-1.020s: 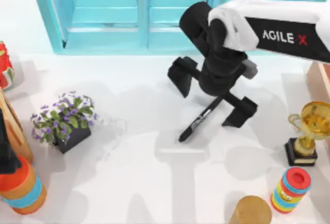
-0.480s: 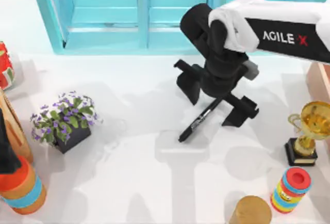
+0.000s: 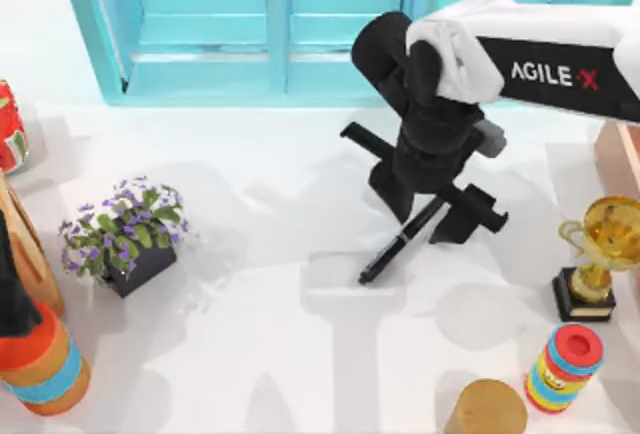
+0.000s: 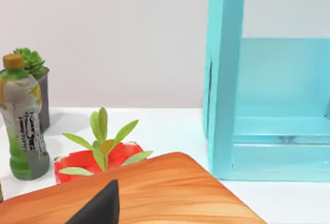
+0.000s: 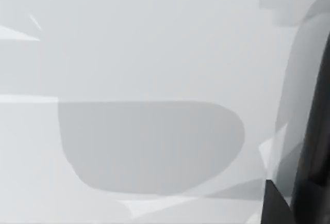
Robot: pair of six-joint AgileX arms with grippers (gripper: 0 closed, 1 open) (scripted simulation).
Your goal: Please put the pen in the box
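Right gripper (image 3: 432, 204) is hanging over the table (image 3: 280, 334) right of centre, fingers mostly closed, straddling the upper end of the pen (image 3: 400, 246). The pen is lying slantwise on the white surface below the turquoise shelf unit (image 3: 270, 24), tip pointing toward lower left. The box (image 3: 622, 149) is sitting at the right edge, above the trophy (image 3: 597, 254).

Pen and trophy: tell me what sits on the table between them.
In the top view, the stretch of white table between the pen and the gold trophy is bare apart from one finger of the right gripper.
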